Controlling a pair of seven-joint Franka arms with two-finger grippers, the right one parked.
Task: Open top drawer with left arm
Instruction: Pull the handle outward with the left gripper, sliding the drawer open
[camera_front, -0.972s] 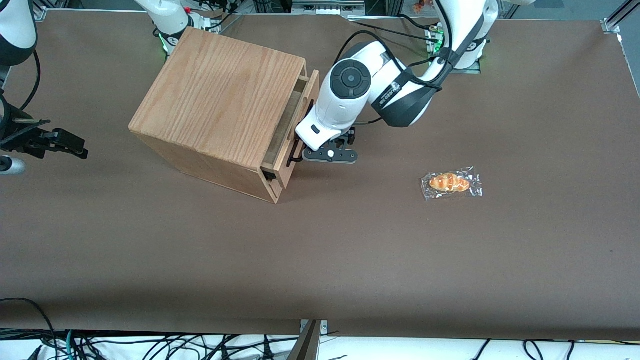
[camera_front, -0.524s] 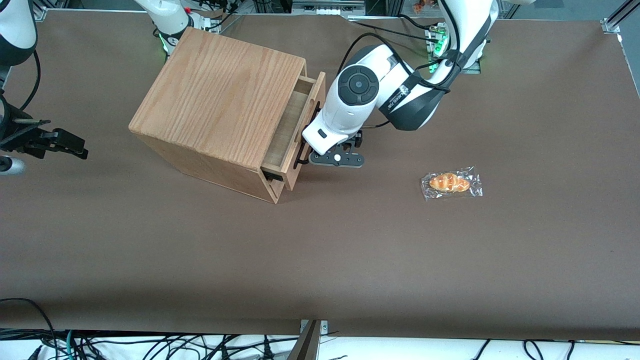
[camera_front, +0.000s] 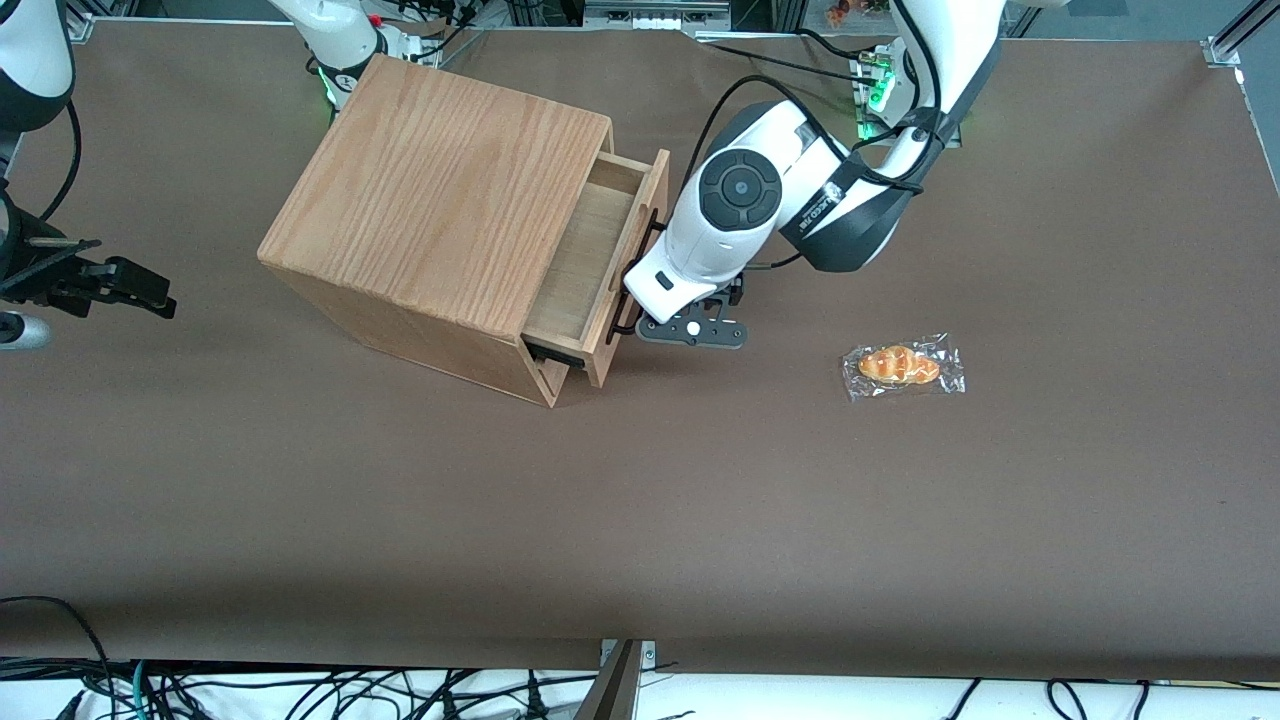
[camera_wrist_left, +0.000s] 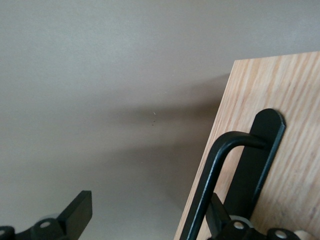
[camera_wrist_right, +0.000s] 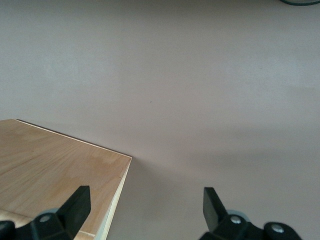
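Top drawer partly out, pale plank showing, gripper at its handle.

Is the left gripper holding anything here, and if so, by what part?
Not gripping: the gripper is open, one finger hooked inside the top drawer's black bar handle, near its end.

Brown table carries the oak cabinet and a wrapped bun.

Right wrist cam is looking down on the brown tabletop. Corner of the oak-grain cabinet top is showing, edge running diagonally. Two black fingertips of the parked hand are poking in, spread wide apart, holding nothing.
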